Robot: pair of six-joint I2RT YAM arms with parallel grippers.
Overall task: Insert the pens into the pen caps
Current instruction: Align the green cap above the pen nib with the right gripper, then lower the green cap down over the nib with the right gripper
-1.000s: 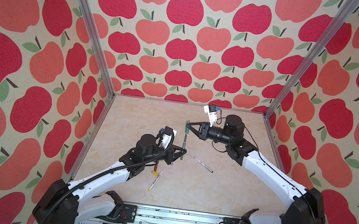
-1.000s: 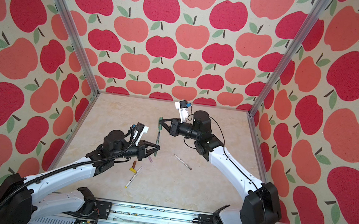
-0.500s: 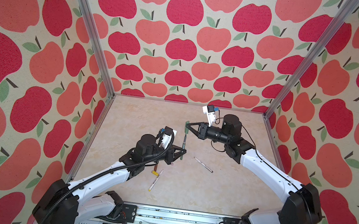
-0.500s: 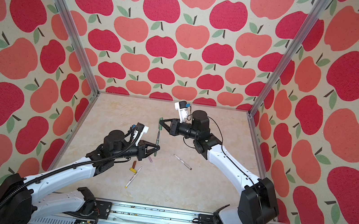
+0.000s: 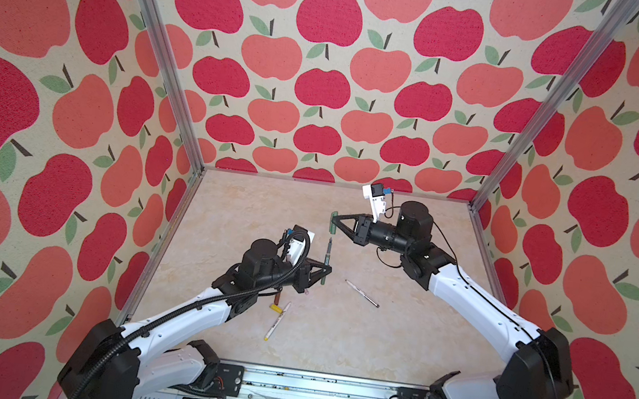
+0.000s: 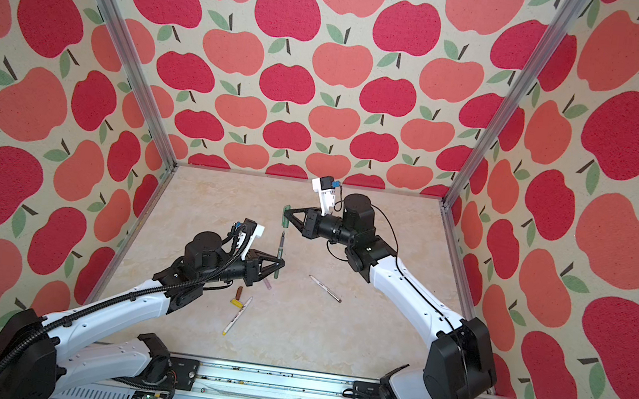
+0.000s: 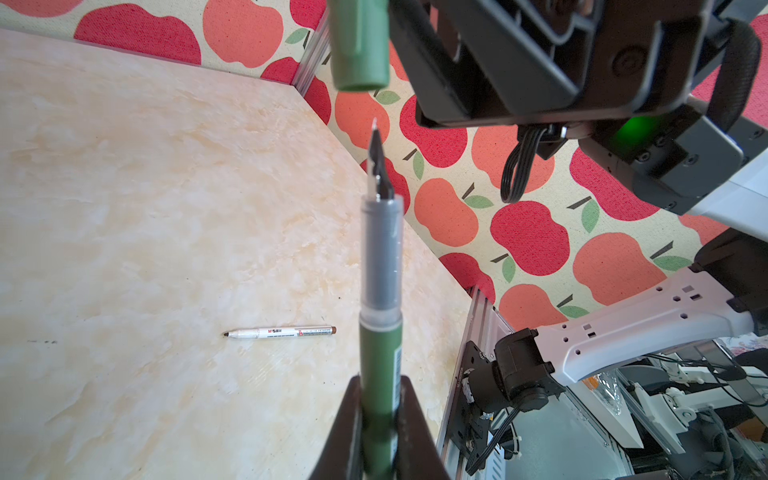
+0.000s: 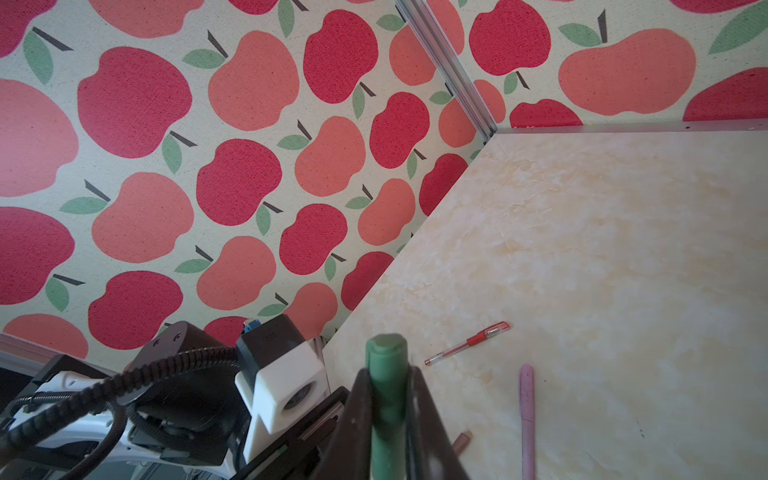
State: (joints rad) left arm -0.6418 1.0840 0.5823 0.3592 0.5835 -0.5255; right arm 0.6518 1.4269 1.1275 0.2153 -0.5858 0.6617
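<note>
My left gripper (image 5: pixel 324 277) (image 7: pixel 380 386) is shut on the dark green pen (image 5: pixel 328 258) (image 6: pixel 280 252) (image 7: pixel 380 291), which it holds upright with the tip up. Straight above the tip, with a small gap, hangs the dark green pen cap (image 5: pixel 334 222) (image 6: pixel 285 217) (image 7: pixel 359 45), open end down. My right gripper (image 5: pixel 334 223) (image 8: pixel 388 374) is shut on that cap (image 8: pixel 386 399). On the table lie a white pen with brown print (image 5: pixel 362 293) (image 7: pixel 280 331), a white pen with yellow print (image 5: pixel 277 321), a yellow cap (image 5: pixel 275 308) and a brown cap (image 6: pixel 239 292).
The right wrist view shows a red pen (image 8: pixel 467 343), a lilac pen (image 8: pixel 526 419) and a small pinkish-brown cap (image 8: pixel 462 440) on the table by the left arm. Apple-patterned walls with aluminium posts (image 5: pixel 529 123) enclose the marbled tabletop (image 5: pixel 395 344).
</note>
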